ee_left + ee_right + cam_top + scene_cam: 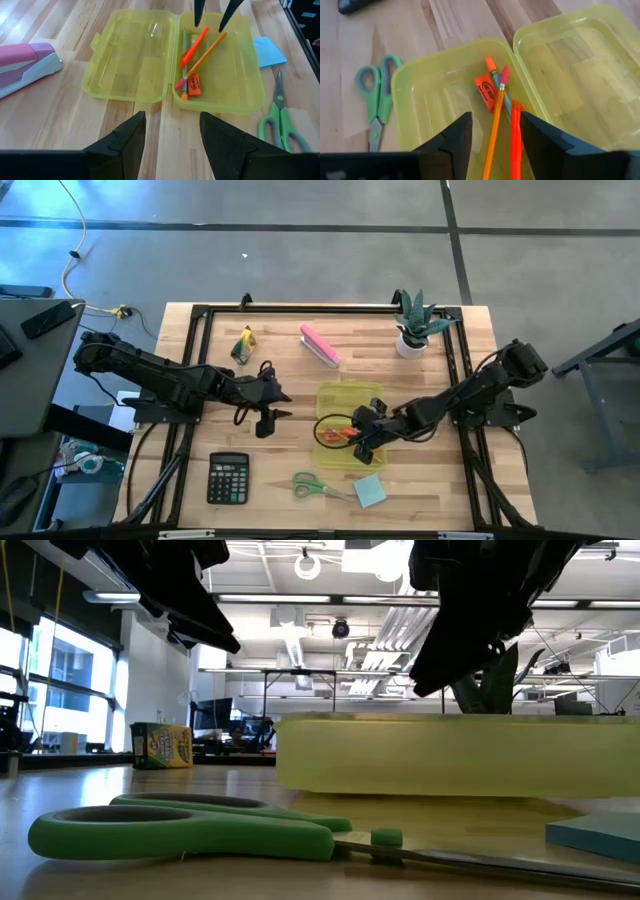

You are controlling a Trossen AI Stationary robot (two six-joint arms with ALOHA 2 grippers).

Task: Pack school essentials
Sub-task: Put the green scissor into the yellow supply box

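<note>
An open yellow-green see-through case (349, 424) lies flat mid-table, both halves facing up. Its near half (440, 100) holds an orange-red pen (192, 45), an orange pencil (206, 51), a teal pencil (183, 60) and a small orange eraser (194, 85). My right gripper (495, 142) hangs open just over that half, a finger on either side of the pen and pencil ends, touching nothing. My left gripper (172, 135) is open, left of the case, above bare wood. Green-handled scissors (315, 485) and a light blue note pad (369, 491) lie flat by the near edge.
A black calculator (228, 477) lies near-left. A pink stapler (320, 345), a small yellow-green box (243, 345) and a potted plant (415, 325) sit along the far side. A black frame (200, 315) rims the table. Bare wood shows between the case and the stapler.
</note>
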